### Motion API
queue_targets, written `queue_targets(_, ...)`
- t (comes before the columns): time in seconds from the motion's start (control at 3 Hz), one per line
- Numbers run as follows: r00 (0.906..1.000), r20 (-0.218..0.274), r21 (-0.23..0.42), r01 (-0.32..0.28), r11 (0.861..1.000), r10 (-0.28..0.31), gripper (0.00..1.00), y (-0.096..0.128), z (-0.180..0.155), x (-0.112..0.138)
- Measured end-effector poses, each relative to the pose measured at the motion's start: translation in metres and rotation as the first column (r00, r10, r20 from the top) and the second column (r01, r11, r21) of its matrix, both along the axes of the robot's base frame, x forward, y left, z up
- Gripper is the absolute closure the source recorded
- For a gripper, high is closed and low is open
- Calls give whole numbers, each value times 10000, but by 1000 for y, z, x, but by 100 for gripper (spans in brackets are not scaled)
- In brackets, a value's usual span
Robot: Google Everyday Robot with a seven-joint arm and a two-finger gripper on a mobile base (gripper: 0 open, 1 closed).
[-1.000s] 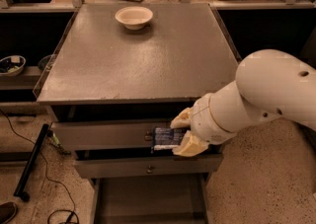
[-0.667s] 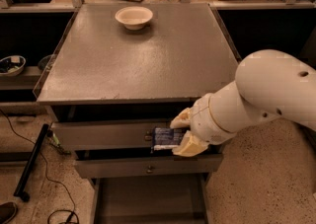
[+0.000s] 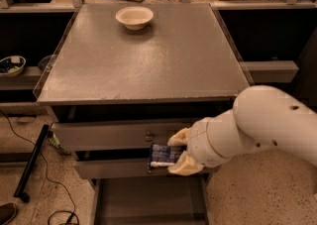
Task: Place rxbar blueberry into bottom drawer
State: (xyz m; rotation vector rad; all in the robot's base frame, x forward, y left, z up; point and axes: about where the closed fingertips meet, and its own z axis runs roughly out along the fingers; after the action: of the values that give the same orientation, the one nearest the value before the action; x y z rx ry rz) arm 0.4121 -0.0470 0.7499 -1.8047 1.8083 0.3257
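- We've got the bottom drawer pulled open, low and near, and the bar is not in it yet.
- The gripper hovers above it, before the middle drawer, clamped on the bar.
- The rxbar blueberry is aloft; lowering and release remain, we judge.

The arm is a thick, smooth, glossy white shell, rounded like a tube, with a few small dark holes in its surface and a thin dark seam ringing the wrist. It narrows to the gripper, which sits in front of the upper drawer fronts; its two stubby fingers are cream-tan.
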Motion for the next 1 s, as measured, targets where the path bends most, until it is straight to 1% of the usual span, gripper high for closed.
queue_targets(0.33, 9990, -438, 393, 133, 9991, -116, 100, 3, -59, 6)
queue_targets(0.67, 9990, -438, 393, 133, 9991, -116, 100, 3, -59, 6)
queue_targets(1.0, 9988, -484, 539, 111, 9985, -85, 100, 5, -66, -1)
